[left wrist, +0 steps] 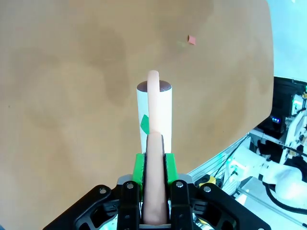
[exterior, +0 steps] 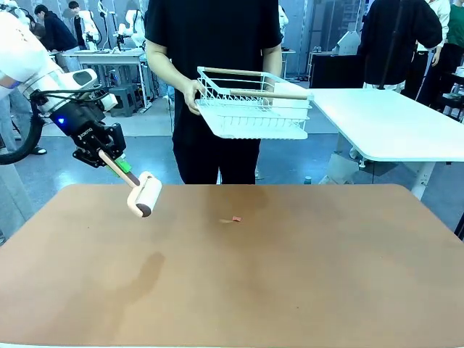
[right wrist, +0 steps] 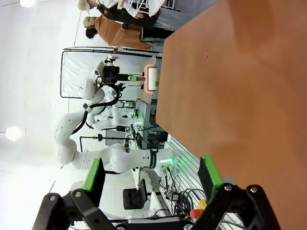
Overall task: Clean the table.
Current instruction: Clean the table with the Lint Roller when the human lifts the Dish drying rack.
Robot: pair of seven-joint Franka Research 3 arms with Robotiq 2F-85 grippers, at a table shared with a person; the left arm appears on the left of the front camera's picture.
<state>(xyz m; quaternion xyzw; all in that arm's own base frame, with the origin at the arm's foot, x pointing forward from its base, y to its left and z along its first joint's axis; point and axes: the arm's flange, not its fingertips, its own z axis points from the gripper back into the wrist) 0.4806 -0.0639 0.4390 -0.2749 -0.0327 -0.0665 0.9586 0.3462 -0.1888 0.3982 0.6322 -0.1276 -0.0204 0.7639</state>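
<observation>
I see the table as a broad, matte reddish-brown top. One small red scrap lies near its middle, toward the far side. Beyond the far edge a person in black stands holding a white wire rack. A white table stands behind on the right, with benches and other people farther back in the room.

My left gripper is pinched on the handle of a roller. The roller's head hangs over the table's far left part, clear of the surface and well left of the scrap. From the left wrist, the table lies straight beyond the jaws.

My right gripper has its jaws spread wide, and the table stretches ahead of them.
</observation>
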